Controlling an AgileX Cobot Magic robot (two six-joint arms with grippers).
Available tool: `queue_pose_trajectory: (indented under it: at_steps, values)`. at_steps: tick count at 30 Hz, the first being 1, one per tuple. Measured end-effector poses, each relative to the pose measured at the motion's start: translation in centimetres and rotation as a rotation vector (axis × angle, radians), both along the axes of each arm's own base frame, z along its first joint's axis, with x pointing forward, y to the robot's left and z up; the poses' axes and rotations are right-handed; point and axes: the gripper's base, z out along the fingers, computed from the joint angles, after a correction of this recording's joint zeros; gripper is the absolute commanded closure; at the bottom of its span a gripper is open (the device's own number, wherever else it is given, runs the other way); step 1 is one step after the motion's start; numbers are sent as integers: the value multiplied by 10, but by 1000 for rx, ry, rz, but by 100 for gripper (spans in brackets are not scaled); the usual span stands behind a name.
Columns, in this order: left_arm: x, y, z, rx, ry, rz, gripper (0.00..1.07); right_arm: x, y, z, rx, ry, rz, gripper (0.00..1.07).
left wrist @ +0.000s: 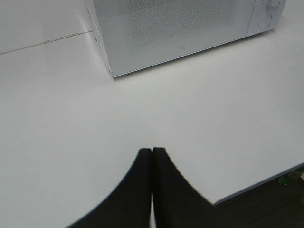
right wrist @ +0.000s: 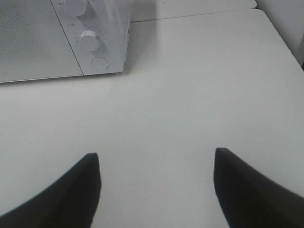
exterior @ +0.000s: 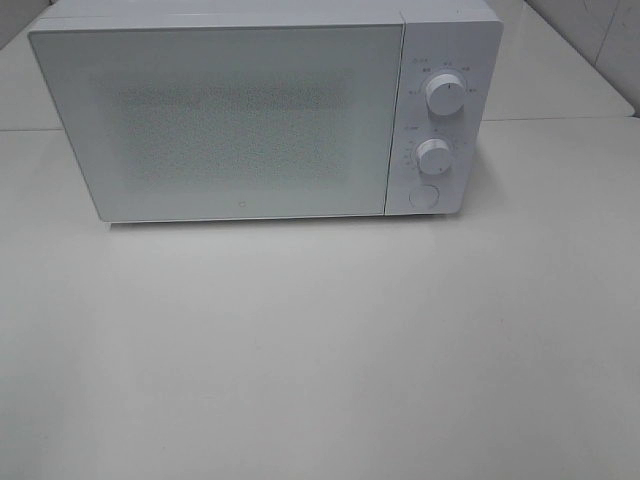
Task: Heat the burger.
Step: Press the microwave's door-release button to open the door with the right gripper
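Observation:
The burger is out of view in all three views. A white microwave (exterior: 265,110) stands at the back of the white table (exterior: 320,350), its door shut. Its control panel carries two knobs, an upper knob (exterior: 444,94) and a lower knob (exterior: 434,157), with a round button (exterior: 424,197) under them. Neither arm shows in the exterior high view. My left gripper (left wrist: 151,152) is shut, its fingertips pressed together over bare table in front of the microwave (left wrist: 185,33). My right gripper (right wrist: 156,164) is open and holds nothing, short of the microwave's knob corner (right wrist: 95,52).
A seam (exterior: 560,118) between two tabletops runs behind the microwave. The table's front edge (left wrist: 259,185) shows near the left gripper, with dark floor beyond it. A tiled wall (exterior: 600,40) rises at the back right.

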Motion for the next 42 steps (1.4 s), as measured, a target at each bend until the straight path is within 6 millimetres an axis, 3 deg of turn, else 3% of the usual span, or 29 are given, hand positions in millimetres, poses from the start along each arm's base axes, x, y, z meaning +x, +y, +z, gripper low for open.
queue_pose_trajectory:
  at_steps: [20,26,32,42]
  values:
    - [0,0,0,-2,1,1,106,4,1,6,1,-24,3,43]
    - [0,0,0,-3,0,1,106,29,4,15,-8,3,11,43]
    - [0,0,0,-3,0,1,106,68,10,19,-38,38,36,43]
    - [0,0,0,-3,0,1,106,117,18,22,-40,-13,58,46]
